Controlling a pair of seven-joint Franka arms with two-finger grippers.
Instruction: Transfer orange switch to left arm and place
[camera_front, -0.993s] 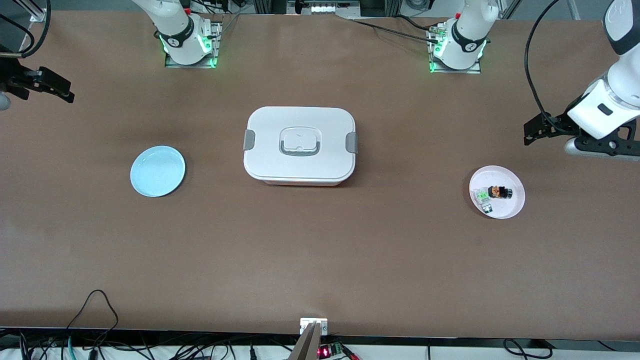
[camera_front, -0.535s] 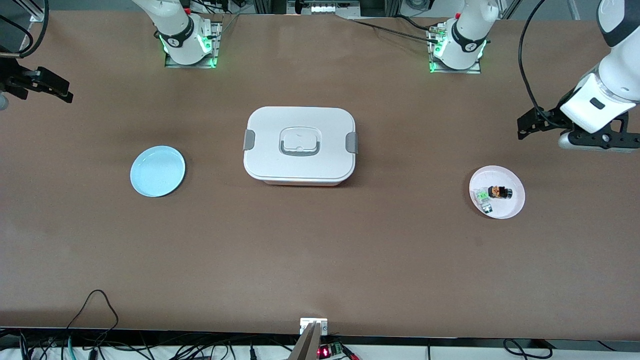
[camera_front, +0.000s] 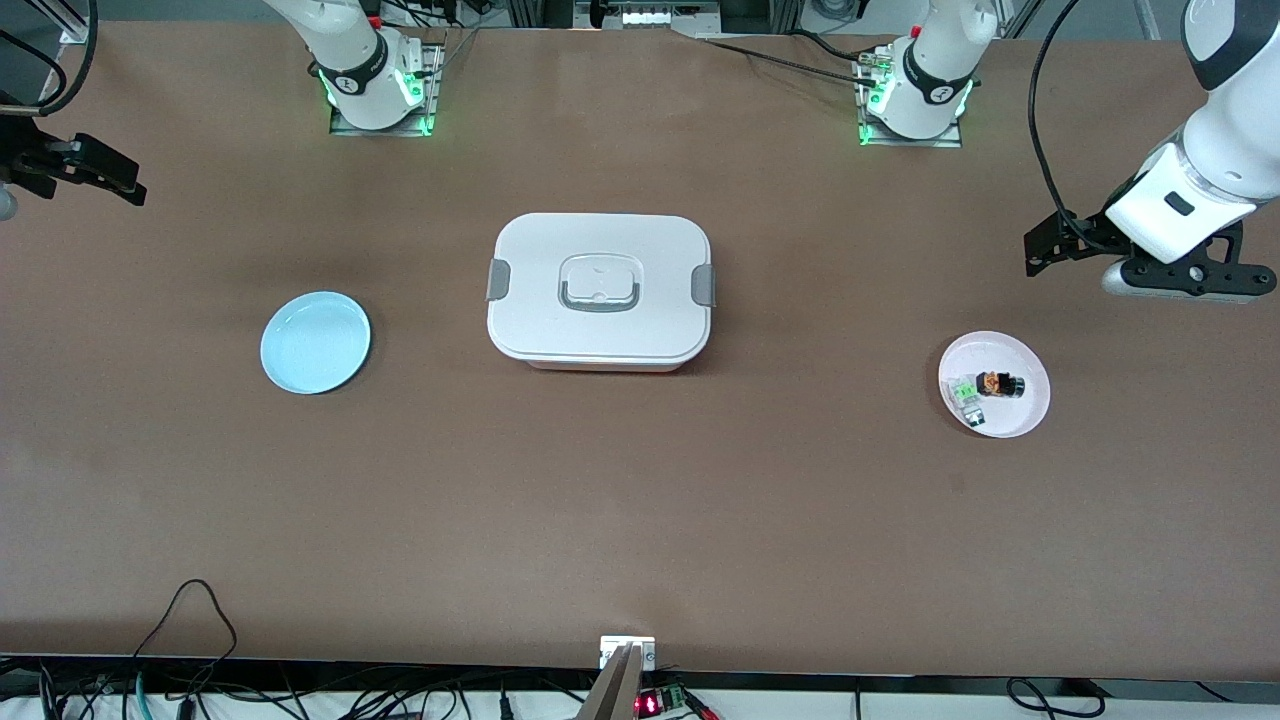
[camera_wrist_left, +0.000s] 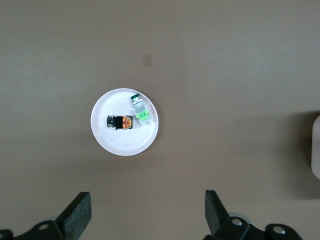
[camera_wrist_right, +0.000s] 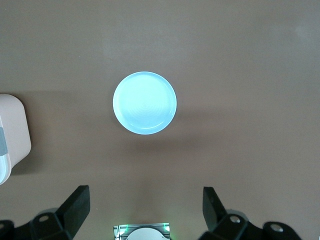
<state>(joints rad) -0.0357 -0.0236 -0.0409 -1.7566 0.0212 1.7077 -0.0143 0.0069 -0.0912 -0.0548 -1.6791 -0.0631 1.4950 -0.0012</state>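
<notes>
On a pink plate (camera_front: 1030, 410) lay the switch (camera_front: 1000, 384); left gripper (camera_wrist_left: 148, 216) and right gripper (camera_wrist_right: 145, 212) hung wide open, empty, over the table's ends.

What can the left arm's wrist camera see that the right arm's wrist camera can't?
Only the left wrist view shows the pink plate with the orange switch and the green-and-clear part lying on it, and the left tool with its fingers wide open.

Only the right wrist view shows the blue plate with nothing on it, and the right tool, open too.

Both show the brown table and an edge of the white box.
</notes>
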